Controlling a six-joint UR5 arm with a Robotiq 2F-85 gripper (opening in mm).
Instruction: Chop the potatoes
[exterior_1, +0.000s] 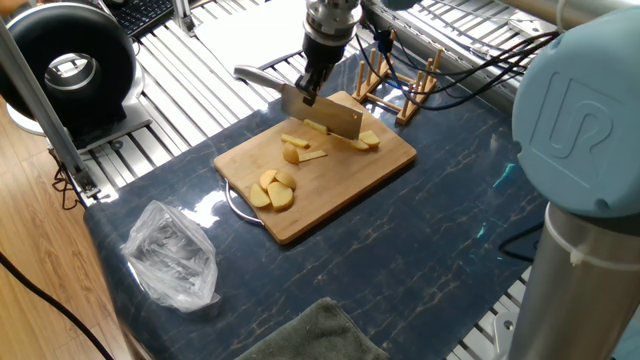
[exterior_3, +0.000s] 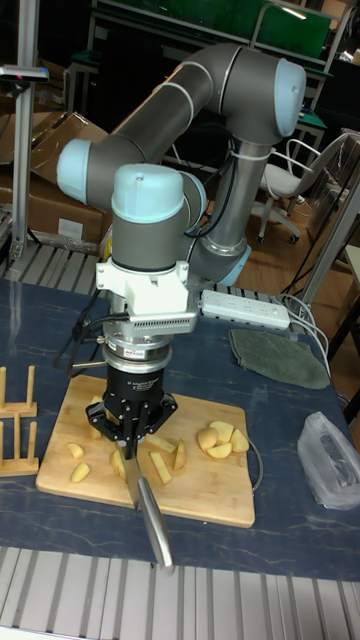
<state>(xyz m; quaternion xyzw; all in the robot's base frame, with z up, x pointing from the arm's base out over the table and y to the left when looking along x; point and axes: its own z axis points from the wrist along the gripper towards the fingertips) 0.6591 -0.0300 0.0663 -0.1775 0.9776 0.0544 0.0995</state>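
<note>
Gripping the cleaver in our gripper, we hold its blade against potatoes on the bamboo board.

A crumpled clear plastic bag lies on my blue mat, a grey cloth near it; beyond stands a wooden rack.

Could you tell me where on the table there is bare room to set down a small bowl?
Bare mat lies right of the board, toward the arm base. Another patch sits between the board, bag and cloth. It is crowded on the board, where the hand holds the cleaver over the potatoes, and by the rack.
</note>
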